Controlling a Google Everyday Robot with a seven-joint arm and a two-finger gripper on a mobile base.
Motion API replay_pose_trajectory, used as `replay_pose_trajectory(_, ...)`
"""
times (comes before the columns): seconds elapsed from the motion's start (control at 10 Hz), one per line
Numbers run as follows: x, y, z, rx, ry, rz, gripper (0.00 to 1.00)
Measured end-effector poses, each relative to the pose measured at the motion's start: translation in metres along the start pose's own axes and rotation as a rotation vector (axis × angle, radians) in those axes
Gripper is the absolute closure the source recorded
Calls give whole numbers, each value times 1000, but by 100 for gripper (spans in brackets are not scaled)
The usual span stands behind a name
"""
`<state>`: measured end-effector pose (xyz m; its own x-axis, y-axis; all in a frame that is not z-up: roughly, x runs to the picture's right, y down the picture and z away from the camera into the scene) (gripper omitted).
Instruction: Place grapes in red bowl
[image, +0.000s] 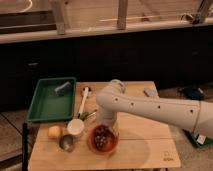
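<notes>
The red bowl (104, 140) sits on the wooden table (145, 150) near its front, left of the middle. The grapes (102, 136), a small dark bunch, lie inside the bowl. My white arm comes in from the right and bends down over the bowl. The gripper (106, 124) hangs just above the bowl's far rim, close over the grapes.
A green tray (50, 102) with a grey object stands at the back left. A white cup (75, 127), a yellow fruit (54, 132) and a small grey round object (66, 143) sit left of the bowl. A white utensil (83, 100) lies behind them. A small grey item (150, 92) lies at the back right.
</notes>
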<state>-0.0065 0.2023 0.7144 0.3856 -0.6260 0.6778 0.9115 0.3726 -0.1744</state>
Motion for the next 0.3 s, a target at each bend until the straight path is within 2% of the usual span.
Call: replay_pose_trajectory(0.3, 0, 0, 0, 0, 0, -1, 20)
